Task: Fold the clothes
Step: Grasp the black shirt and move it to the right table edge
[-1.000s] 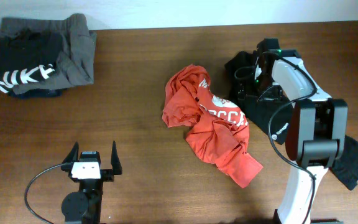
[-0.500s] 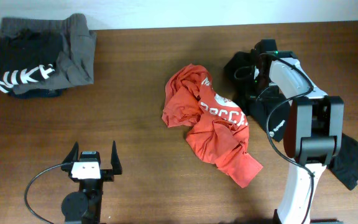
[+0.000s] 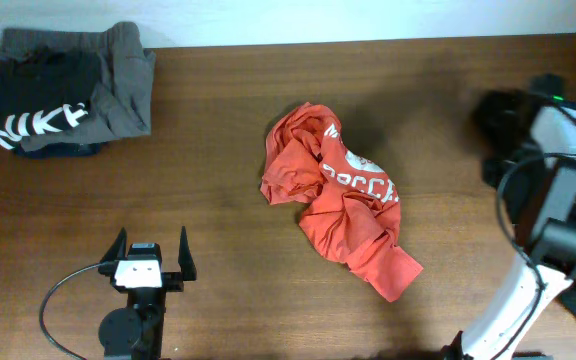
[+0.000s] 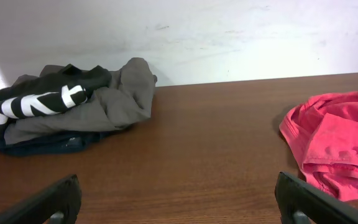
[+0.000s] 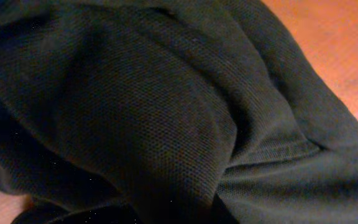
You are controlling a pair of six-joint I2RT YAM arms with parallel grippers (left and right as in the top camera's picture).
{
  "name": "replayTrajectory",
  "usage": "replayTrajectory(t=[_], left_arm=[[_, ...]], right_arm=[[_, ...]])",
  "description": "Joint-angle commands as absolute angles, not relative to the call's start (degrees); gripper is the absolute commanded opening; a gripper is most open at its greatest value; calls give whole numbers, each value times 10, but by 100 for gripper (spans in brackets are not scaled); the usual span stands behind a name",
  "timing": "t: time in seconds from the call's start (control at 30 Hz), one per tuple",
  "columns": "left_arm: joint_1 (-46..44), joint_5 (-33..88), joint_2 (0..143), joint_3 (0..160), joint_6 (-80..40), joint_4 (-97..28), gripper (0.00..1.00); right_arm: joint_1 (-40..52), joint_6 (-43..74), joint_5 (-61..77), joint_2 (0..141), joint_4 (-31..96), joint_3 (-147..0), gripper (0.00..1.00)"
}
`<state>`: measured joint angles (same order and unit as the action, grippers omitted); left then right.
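Overhead view: even, soft light; faint shadow at upper right of the red shirt (image 3: pixel 338 200); right arm (image 3: pixel 553 170) smeared at the right edge. Left wrist view: bright wall (image 4: pixel 229 37), sharp. Right wrist view: dim, orange-tinted; black fabric (image 5: pixel 135 112) weave in focus.

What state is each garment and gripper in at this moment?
red-orange shirt: crumpled in a heap mid-table, unfolded.
grey and black pile: loosely stacked at the far left corner.
black garment: bunched, filling the right wrist view.
left gripper: open, empty.
right gripper: nearly closed, holding the black garment.
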<state>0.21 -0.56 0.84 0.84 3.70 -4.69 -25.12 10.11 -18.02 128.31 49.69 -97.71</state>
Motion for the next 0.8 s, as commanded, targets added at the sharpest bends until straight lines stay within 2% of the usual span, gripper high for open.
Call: replayTrajectory(t=[0.0, 0.1, 0.13, 0.17, 0.2, 0.27, 0.3, 0.5, 0.77], left_arm=[[6, 3, 4, 5, 46, -48, 99], [6, 3, 4, 5, 46, -48, 99], [6, 3, 4, 5, 46, -48, 99], [6, 3, 4, 5, 46, -48, 99], [6, 3, 4, 5, 46, -48, 99], [6, 3, 4, 5, 46, -48, 99], [6, 3, 4, 5, 46, -48, 99], [6, 3, 4, 5, 46, -48, 99], [6, 3, 4, 5, 46, -48, 99]], right_arm=[[-305, 138, -194, 1288, 537, -1006, 19], [-327, 138, -120, 1282, 589, -1052, 29], [-328, 138, -90, 1277, 606, -1073, 42], [-327, 138, -67, 1275, 617, -1089, 60], [-323, 138, -36, 1273, 634, -1115, 72], [-313, 138, -3, 1272, 662, -1159, 87], [-306, 138, 1, 1272, 677, -1183, 99], [-251, 138, 0, 1272, 791, -1313, 99], [-143, 138, 2, 1252, 880, -1362, 99]])
